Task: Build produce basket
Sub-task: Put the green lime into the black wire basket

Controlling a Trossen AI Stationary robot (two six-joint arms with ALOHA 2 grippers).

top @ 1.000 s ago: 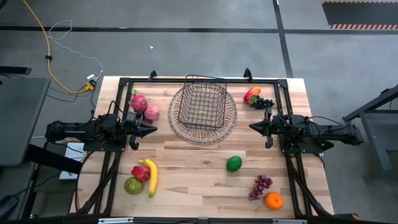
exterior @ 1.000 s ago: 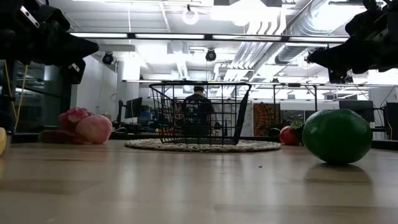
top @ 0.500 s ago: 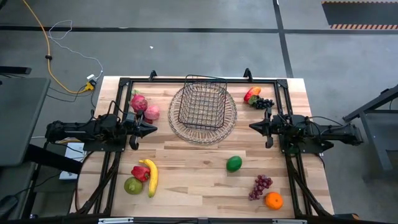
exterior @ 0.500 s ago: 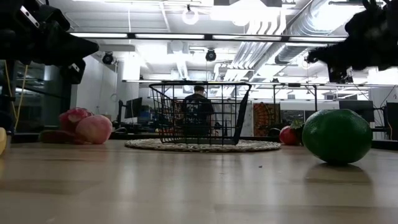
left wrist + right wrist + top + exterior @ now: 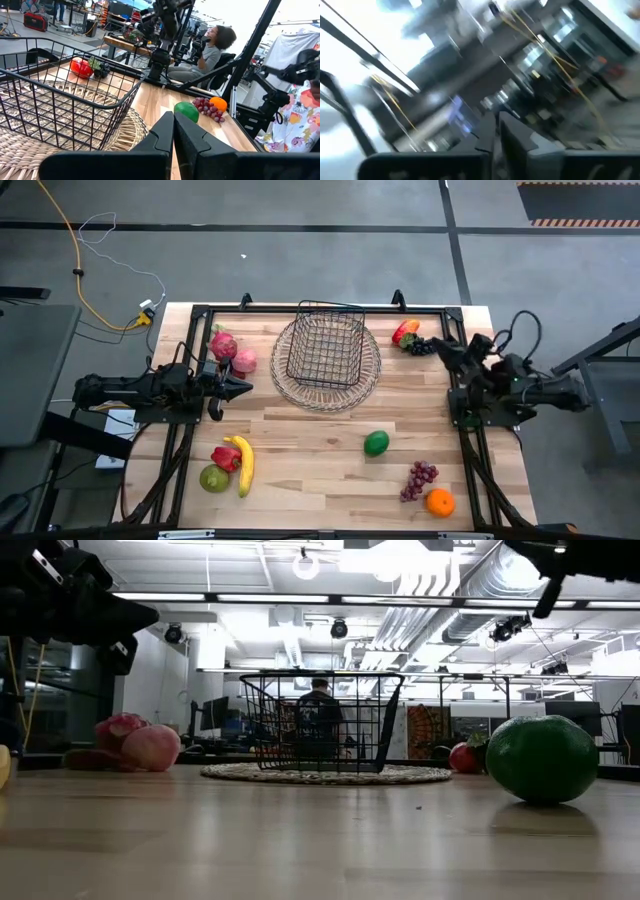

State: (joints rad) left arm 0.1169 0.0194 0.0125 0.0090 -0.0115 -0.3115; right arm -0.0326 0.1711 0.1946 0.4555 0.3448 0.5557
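The dark wire basket [image 5: 325, 345] stands on a round woven tray [image 5: 327, 388] at the table's far middle. Produce lies around it: a dragon fruit [image 5: 223, 344] and a pink fruit [image 5: 244, 361] at far left, a banana [image 5: 244, 463], red pepper [image 5: 226, 458] and green fruit [image 5: 213, 478] at near left. A green fruit [image 5: 376, 443], purple grapes [image 5: 420, 479] and an orange [image 5: 440, 502] lie near right; a red fruit [image 5: 405, 332] and dark grapes [image 5: 425, 346] far right. My left gripper [image 5: 245, 387] hovers shut left of the tray. My right gripper [image 5: 445, 345] is raised, shut, beside the dark grapes.
A dark metal frame [image 5: 300, 310] runs along the table's far and side edges. Bare wood lies in the middle near part of the table [image 5: 310, 450]. A person sits in the room beyond the table [image 5: 215, 45].
My right gripper has risen from beside the tray's right side, tipped its fingers upward and rolled, its tip swinging toward the far edge near the dark grapes. It has left most of the low view. My left arm and the produce have kept still.
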